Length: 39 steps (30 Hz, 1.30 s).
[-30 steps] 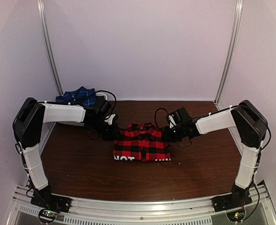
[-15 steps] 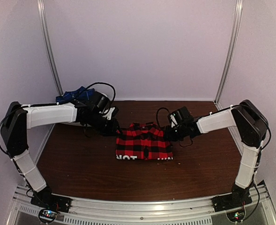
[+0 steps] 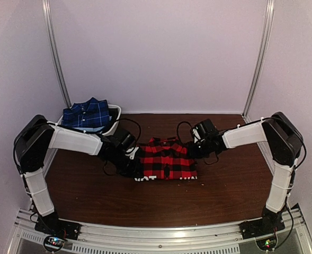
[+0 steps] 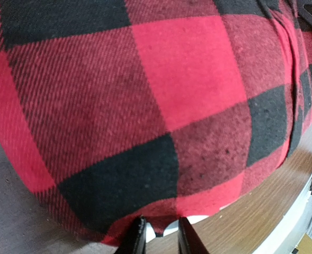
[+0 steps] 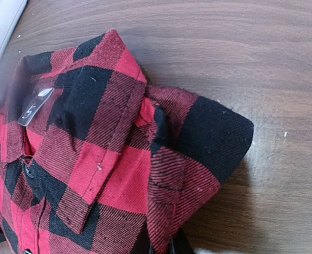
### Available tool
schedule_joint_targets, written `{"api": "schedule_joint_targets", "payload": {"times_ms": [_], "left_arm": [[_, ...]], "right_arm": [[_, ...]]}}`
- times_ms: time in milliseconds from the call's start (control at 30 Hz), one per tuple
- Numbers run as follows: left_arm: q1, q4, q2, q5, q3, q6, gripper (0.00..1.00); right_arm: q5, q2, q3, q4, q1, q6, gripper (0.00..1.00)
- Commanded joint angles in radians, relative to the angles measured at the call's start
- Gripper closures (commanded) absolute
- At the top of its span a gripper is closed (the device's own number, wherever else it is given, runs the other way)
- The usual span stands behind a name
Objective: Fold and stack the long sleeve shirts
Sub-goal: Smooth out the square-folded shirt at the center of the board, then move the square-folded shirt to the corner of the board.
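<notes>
Back left corner: navy shirt (image 3: 86, 114) lies on a white tub (image 3: 115, 112), right beside the left arm. Left arm: upper link rises from its base, elbow high near the left wall, white forearm slanting down and right over the tabletop (image 3: 87, 196), wrist low. Left gripper (image 3: 133, 161) sits at the left edge of the red-and-black shirt (image 3: 167, 163). Wrist view shows its two fingertips (image 4: 137, 238) a narrow gap apart with the hem at their mouth; cannot tell whether the jaws pinch it. Shirt lies folded mid-tabletop, collar (image 3: 163, 142) to the far side, white letters (image 3: 146, 179) along the near hem. Right arm: elbow high near the right wall, forearm reaching left and slightly down. Right gripper (image 3: 194, 148) at the shirt's far right shoulder, jaws pressed together on a fold of that shoulder
</notes>
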Motion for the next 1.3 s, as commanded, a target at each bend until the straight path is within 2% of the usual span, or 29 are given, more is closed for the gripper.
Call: {"api": "schedule_joint_targets", "payload": {"times_ms": [0, 233, 500, 733, 1267], "left_arm": [[-0.009, 0.002, -0.057, -0.017, 0.053, -0.011, 0.76], [-0.008, -0.076, -0.134, -0.075, 0.131, 0.008, 0.69], [0.007, -0.084, -0.149, -0.065, 0.132, 0.028, 0.69], [0.032, -0.092, -0.148, -0.051, 0.133, 0.047, 0.69], [0.096, -0.085, -0.071, -0.016, 0.198, 0.068, 0.69]], "right_arm": [[0.092, 0.024, 0.059, -0.09, -0.018, -0.07, 0.92], [0.177, 0.061, 0.198, -0.217, -0.09, -0.218, 0.93], [0.305, 0.169, 0.436, -0.346, -0.227, -0.41, 0.94], [0.333, 0.281, 0.631, -0.4, -0.337, -0.541, 0.94], [0.38, 0.445, 0.865, -0.451, -0.53, -0.596, 0.95]]}}
